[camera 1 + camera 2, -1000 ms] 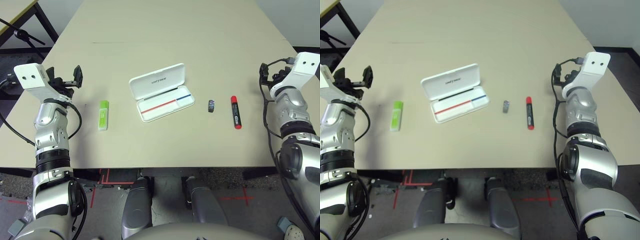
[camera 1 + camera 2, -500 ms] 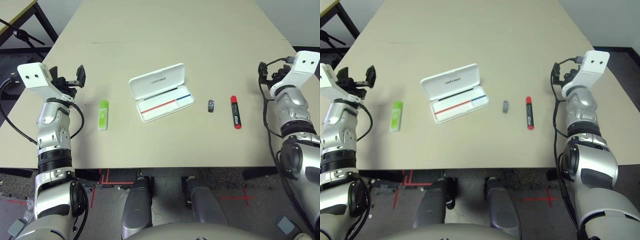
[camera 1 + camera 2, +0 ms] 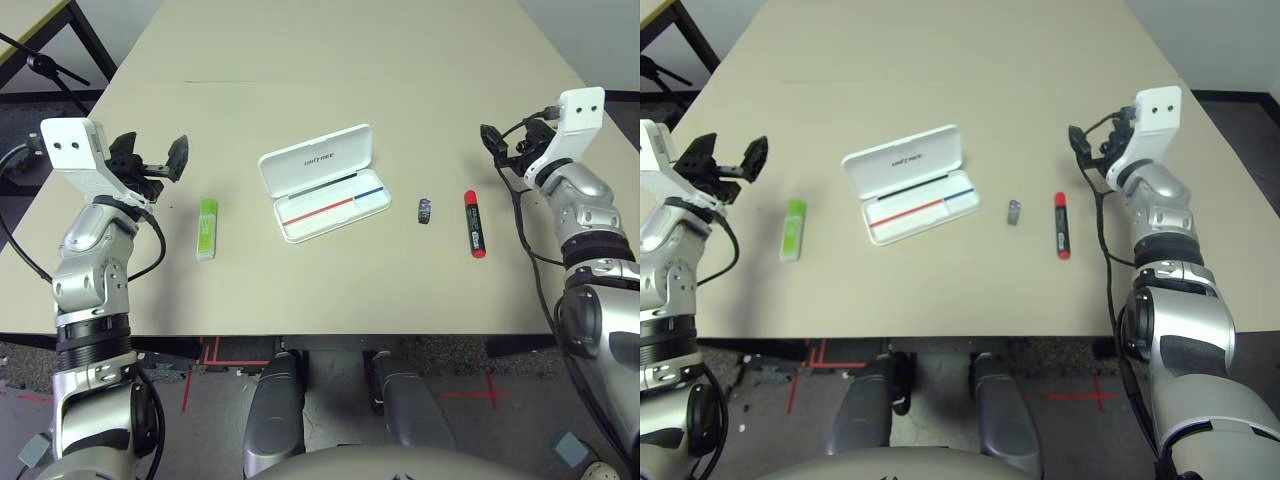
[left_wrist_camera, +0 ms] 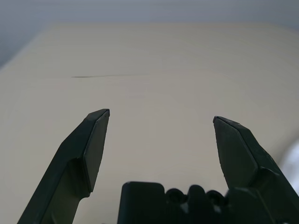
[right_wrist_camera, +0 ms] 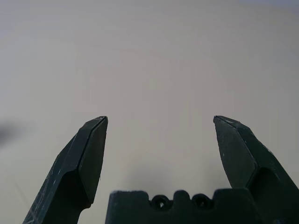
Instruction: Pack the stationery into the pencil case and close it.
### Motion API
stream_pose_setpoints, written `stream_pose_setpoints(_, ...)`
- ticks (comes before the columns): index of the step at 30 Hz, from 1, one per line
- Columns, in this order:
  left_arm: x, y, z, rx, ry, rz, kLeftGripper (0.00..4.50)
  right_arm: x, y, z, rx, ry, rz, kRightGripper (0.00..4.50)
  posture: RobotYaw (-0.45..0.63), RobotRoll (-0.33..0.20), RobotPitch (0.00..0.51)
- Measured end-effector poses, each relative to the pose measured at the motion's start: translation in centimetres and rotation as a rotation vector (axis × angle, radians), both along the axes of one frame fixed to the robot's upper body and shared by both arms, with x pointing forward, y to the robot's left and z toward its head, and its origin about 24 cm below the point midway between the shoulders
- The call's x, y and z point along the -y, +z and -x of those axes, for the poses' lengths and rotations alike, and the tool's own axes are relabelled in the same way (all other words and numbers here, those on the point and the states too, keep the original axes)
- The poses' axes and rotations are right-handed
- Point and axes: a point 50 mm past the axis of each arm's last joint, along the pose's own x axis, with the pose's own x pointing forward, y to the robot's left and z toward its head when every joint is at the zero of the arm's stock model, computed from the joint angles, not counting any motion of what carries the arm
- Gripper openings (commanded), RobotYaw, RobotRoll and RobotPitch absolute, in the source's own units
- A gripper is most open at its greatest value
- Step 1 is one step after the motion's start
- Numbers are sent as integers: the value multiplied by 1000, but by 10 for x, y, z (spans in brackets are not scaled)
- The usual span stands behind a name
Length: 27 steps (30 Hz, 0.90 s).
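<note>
Left end effector (image 3: 150,160) at far left of the pencil case, raised above the table (image 3: 330,70), black fingers (image 4: 91,144) spread wide, nothing between them. In left wrist view, bare tan table surface ahead of the fingertips, thin dark line across it farther out.

Lime-green highlighter (image 3: 206,229) flat on the table, left of the pencil case, well apart from it; lengthwise roughly toward and away from the robot, green cap end away. Just right of and nearer the robot than the left end effector, not touching it.

Pencil case (image 3: 324,182) near table centre, open, lid tilted up on the far side, small dark print on the lid. Tray half nearer the robot, thin red-and-blue pencil across the inside. Set at a slant, right end farther from the robot.

Small dark grey block (image 3: 424,211) right of the pencil case, near its right corner, apart from it.

Red-and-black marker (image 3: 472,223) just right of the block, farther from the pencil case, lengthwise toward and away from the robot, red at both ends, black middle.

Right end effector (image 3: 502,145) at far right of the pencil case, beyond the marker's far end, above the table. In right wrist view, fingers (image 5: 88,158) wide apart, empty, plain table surface beyond.
</note>
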Motion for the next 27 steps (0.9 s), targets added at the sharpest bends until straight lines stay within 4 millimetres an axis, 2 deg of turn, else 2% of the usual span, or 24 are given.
stream_pose_setpoints(5,21,5,11,-65,-198,-70,4482,-7,6,11,-60,208,93,4500,20,0,188)
stream_pose_setpoints(9,49,-4,26,-160,-426,-107,4482,-13,8,21,-114,341,120,4500,12,0,194)
stream_pose_setpoints(13,65,-6,37,-214,-560,-134,4482,-20,10,33,-166,456,153,4500,9,0,200)
stream_pose_setpoints(20,82,-17,41,-303,-672,-173,4482,-32,10,48,-244,599,191,4500,12,0,208)
stream_pose_setpoints(27,104,-24,36,-351,-740,-263,4482,-43,10,52,-275,667,207,4500,13,0,207)
